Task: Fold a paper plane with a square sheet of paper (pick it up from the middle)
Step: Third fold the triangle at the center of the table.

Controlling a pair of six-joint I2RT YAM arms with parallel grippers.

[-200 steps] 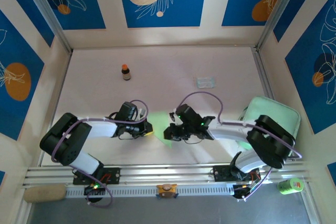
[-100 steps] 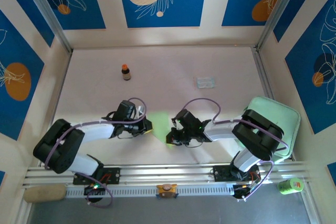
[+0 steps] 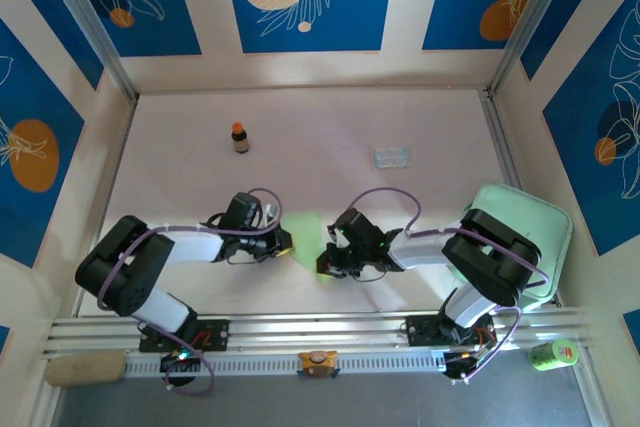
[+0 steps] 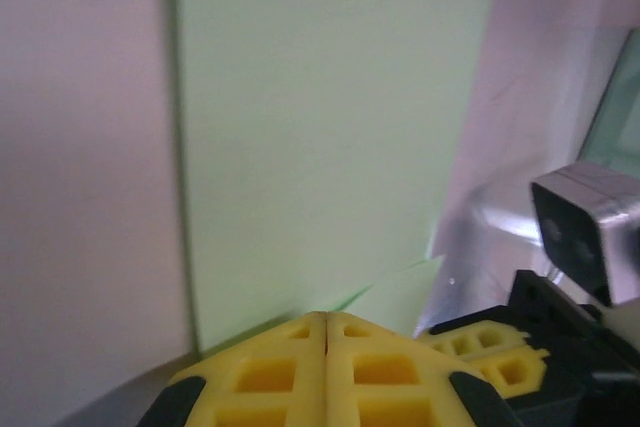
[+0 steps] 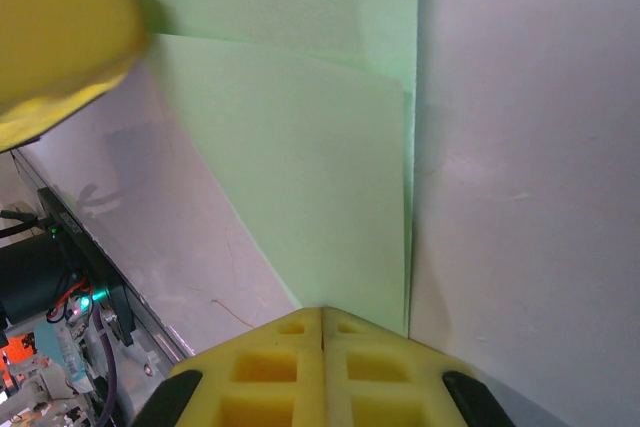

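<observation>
The square sheet of paper (image 3: pixel 305 230) lies pale green on the table between my two grippers, with one part folded over as a flap (image 5: pixel 300 177). My left gripper (image 3: pixel 284 243) is shut, its yellow tips (image 4: pixel 325 322) down at the sheet's near edge (image 4: pixel 320 127). The flap's corner runs in under the shut tips of my right gripper (image 3: pixel 325 263) (image 5: pixel 322 315), which pinch it. The right gripper's yellow fingers (image 4: pixel 490 357) sit low right in the left wrist view. A left finger (image 5: pixel 60 47) is at the upper left of the right wrist view.
A small brown bottle with an orange cap (image 3: pixel 240 137) stands at the back left. A clear plastic packet (image 3: pixel 392 156) lies at the back right. The mint green tray (image 3: pixel 540 222) sits at the right edge, behind the right arm.
My right gripper has come down, laying the raised paper corner low over the sheet. The left gripper has stayed at the paper's left edge.
</observation>
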